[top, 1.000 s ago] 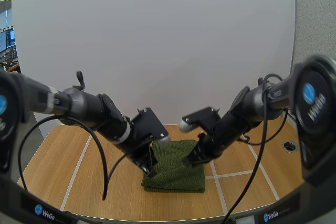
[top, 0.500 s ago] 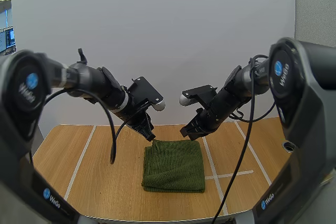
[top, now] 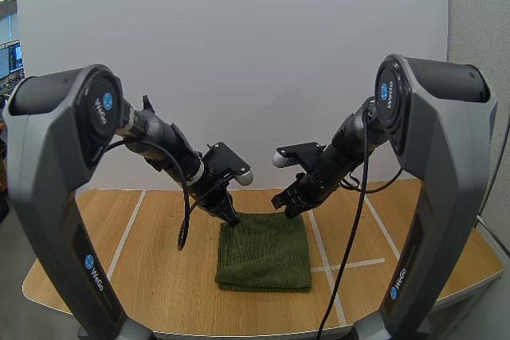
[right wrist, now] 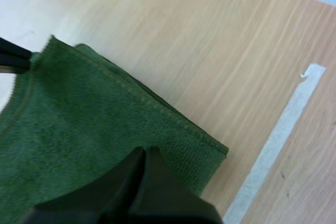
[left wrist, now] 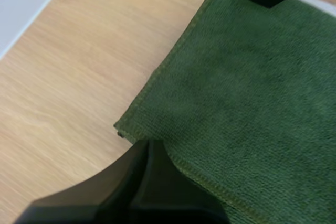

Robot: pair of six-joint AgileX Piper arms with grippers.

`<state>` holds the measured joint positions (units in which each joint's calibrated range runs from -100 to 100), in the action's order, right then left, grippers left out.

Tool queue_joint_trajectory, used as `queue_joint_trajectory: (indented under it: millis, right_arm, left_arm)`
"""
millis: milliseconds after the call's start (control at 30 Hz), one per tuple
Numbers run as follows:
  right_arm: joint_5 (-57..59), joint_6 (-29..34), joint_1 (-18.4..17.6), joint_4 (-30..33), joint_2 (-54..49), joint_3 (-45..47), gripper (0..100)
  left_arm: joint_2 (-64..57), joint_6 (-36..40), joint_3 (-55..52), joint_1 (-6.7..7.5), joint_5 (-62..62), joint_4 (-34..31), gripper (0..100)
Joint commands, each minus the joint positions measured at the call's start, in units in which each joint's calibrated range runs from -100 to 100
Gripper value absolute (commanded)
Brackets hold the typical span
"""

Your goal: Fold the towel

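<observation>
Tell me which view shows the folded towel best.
The high view: the towel shows with all four edges. The left wrist view takes in one far corner up close, the right wrist view the other.

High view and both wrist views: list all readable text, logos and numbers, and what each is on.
"WeGo": on the left arm, printed beside a blue round logo.
"WeGo": on the right arm, also beside a blue round logo.
No text or numbers on the towel or the table; the wrist views show none.
</observation>
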<state>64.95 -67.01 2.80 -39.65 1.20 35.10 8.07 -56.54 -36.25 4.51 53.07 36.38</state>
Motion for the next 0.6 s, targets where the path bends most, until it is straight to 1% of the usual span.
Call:
queue_joint_trajectory:
  millis: [0,167,367,567]
  right_arm:
    - [-4.1,-1.2,0.0,-0.6,4.5,-0.5,0]
    - [-6.8,-1.5,0.0,-0.7,8.4,-0.5,0]
    - [-6.8,-2.0,0.0,-0.7,10.7,-0.5,0]
    - [-6.6,-2.3,0.0,-0.7,10.7,-0.5,0]
  left_arm:
    - [3.1,-0.8,0.5,-0.33,-1.6,2.0,0]
    - [6.6,-2.7,0.5,-0.33,-1.9,5.4,0]
    - [10.3,-2.8,0.5,-0.33,-1.9,5.6,0]
    - [10.4,-2.7,0.5,-0.33,-1.7,5.6,0]
